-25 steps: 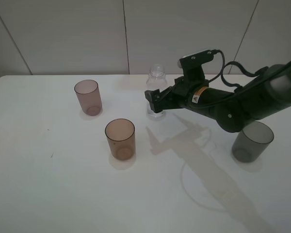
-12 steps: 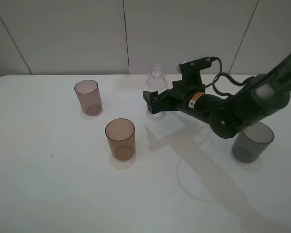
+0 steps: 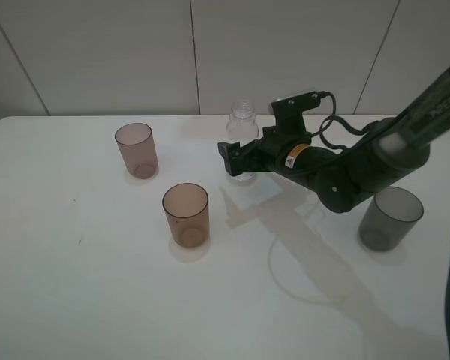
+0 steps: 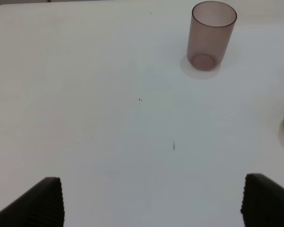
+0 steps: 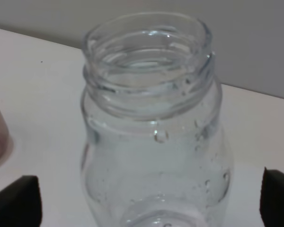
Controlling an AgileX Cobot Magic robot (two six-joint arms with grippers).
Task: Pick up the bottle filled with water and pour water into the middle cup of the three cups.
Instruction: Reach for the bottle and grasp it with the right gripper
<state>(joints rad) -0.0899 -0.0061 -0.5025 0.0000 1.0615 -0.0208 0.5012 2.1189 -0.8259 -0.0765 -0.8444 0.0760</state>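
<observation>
Cups numbered three, all upright and empty on the table [image 3: 75,300]: pink cup [image 3: 136,149], amber cup [image 3: 186,214] in the middle, grey cup [image 3: 391,218]. One capless bottle [image 3: 242,135] stood beyond the amber cup, droplets on its wall; its fill level was unclear. The right gripper [image 3: 235,158] had its jaws apart, flanking the bottle. The left gripper [image 4: 151,202] was spread apart above the table.

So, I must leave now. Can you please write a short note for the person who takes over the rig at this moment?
Right pincer: open, one finger on each side of the bottle, not yet closed on it.
Left pincer: open, holding nothing, over the table.
Bottle: upright, capless, at the back. Middle cup, amber, looks empty. Pink cup is on its left, grey cup on its right.
Done: approach. Left: grip, lift, pour into the middle cup.
</observation>
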